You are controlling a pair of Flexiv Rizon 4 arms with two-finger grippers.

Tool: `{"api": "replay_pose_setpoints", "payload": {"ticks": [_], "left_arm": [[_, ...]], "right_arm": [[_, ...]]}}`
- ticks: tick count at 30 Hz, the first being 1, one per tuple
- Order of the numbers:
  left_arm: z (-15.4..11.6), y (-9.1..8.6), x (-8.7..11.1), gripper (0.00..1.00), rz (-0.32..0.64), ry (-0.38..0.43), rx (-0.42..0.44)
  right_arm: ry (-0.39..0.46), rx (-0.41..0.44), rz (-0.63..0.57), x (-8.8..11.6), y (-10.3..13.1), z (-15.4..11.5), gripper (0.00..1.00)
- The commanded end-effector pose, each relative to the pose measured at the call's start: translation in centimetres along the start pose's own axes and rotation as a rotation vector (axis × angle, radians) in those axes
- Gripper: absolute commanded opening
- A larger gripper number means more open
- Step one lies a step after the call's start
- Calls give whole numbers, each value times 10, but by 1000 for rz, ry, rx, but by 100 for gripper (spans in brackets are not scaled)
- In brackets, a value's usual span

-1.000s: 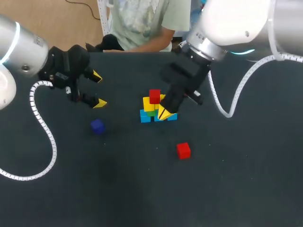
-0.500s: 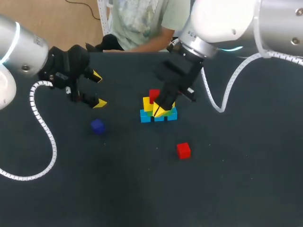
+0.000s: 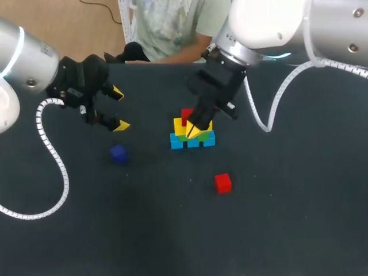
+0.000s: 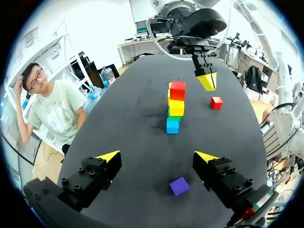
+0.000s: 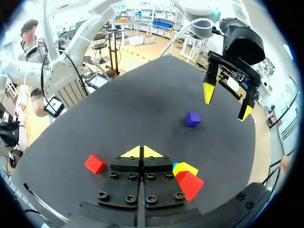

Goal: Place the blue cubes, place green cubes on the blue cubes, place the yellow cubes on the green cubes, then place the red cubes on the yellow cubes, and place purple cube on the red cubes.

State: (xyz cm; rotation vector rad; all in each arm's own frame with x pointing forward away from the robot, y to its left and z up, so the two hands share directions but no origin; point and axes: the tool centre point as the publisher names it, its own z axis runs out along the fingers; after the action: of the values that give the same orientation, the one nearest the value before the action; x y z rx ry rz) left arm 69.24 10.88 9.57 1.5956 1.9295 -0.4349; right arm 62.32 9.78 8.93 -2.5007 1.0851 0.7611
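A small tower stands mid-table: blue cubes (image 3: 178, 142) at the base, two green cubes (image 4: 174, 117), yellow cubes (image 3: 179, 126), and one red cube (image 3: 186, 114) on its left column. My right gripper (image 3: 195, 131) is shut with nothing in it, its tips over the tower's right column. A second red cube (image 3: 223, 183) lies loose in front of the tower, to its right. The purple cube (image 3: 118, 153) sits alone to the tower's left. My left gripper (image 3: 119, 109) hangs open above and behind the purple cube (image 4: 179, 185), holding nothing.
The dark table (image 3: 172, 230) has free room along its front and right side. A person sits behind the far edge without reaching over it. My right arm's white cable (image 3: 276, 109) hangs over the table behind the tower's right.
My right gripper, still shut, has shifted left and slightly back, from the tower's right edge to over its right column. The left arm and all cubes stay put.
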Motion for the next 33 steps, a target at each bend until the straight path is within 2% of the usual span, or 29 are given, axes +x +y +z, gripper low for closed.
{"api": "replay_pose_setpoints", "payload": {"ticks": [1, 33], "left_arm": [[0, 1, 1, 100, 2, -3, 1], [0, 1, 1, 100, 2, -3, 1]], "right_arm": [[15, 5, -8, -1, 4, 1, 0], [29, 19, -22, 7, -1, 0, 0]]}}
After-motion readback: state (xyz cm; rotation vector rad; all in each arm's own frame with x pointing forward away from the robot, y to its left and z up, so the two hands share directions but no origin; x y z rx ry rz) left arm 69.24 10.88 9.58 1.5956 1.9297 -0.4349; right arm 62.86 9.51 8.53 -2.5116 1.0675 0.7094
